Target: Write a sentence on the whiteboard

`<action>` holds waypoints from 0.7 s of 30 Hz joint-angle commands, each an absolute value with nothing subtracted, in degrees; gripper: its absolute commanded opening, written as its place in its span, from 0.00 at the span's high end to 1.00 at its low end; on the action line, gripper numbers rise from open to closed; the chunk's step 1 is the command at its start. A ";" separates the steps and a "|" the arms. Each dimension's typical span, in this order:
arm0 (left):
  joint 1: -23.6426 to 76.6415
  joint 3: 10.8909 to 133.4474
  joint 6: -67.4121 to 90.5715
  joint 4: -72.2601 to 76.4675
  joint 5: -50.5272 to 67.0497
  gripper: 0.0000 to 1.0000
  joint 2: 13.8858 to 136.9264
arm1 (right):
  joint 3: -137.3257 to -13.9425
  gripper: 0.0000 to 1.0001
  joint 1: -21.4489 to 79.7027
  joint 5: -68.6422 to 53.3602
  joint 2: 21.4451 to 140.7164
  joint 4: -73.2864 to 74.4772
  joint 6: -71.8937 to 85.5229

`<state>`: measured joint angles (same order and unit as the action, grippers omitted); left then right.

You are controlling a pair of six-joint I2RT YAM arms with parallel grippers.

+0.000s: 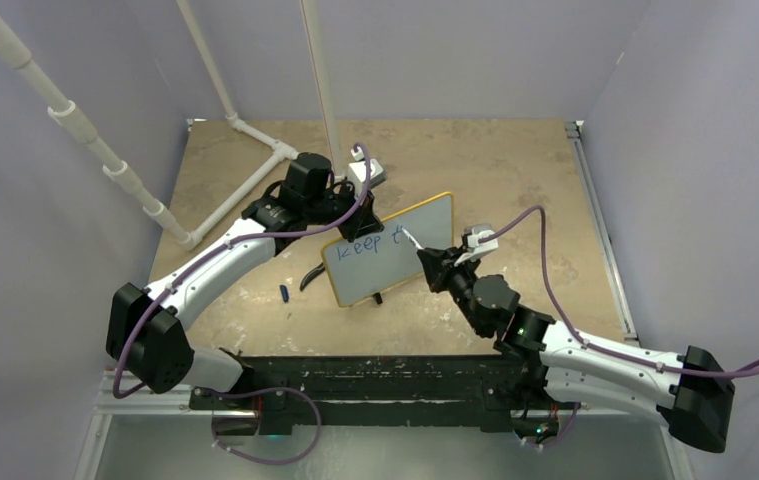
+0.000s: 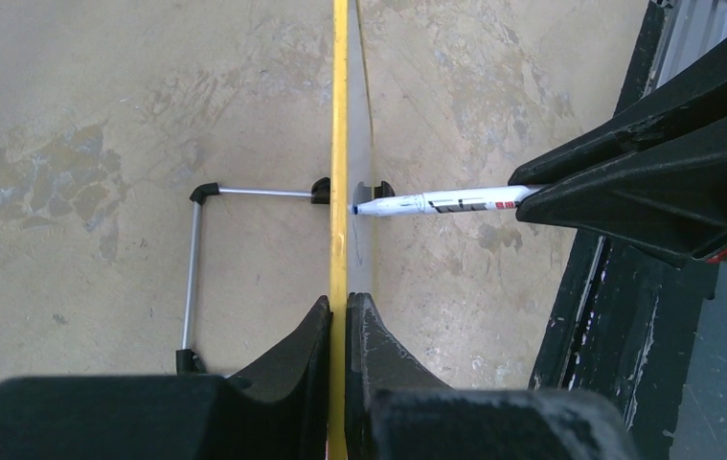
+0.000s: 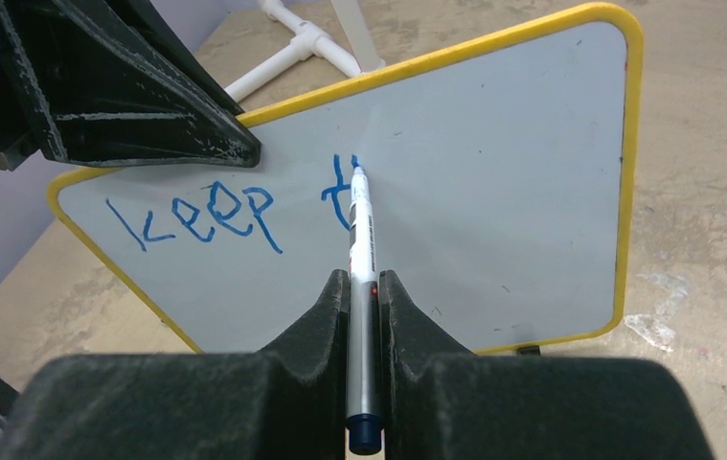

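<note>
The whiteboard stands tilted mid-table, white with a yellow frame. My left gripper is shut on its top edge, seen edge-on in the left wrist view. My right gripper is shut on a white marker with a blue end; its tip touches the board. The sentence reads "keep" in blue, with a "t" and a started stroke at the marker tip. In the top view the right gripper is at the board's right side. The marker also shows in the left wrist view.
A blue marker cap and a curved black piece lie left of the board. White PVC pipes run along the back left. The board's wire stand rests behind it. A black rail lines the near edge.
</note>
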<state>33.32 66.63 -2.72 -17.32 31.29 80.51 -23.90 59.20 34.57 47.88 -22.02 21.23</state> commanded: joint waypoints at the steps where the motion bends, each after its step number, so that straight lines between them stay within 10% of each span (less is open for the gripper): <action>1: 33.56 66.27 -3.78 -16.70 34.19 1.00 80.60 | -21.61 1.00 58.97 35.51 48.02 -22.94 24.50; 21: 33.54 66.31 -3.78 -16.61 34.28 1.00 80.77 | -20.18 1.00 58.97 35.02 46.12 -25.32 24.31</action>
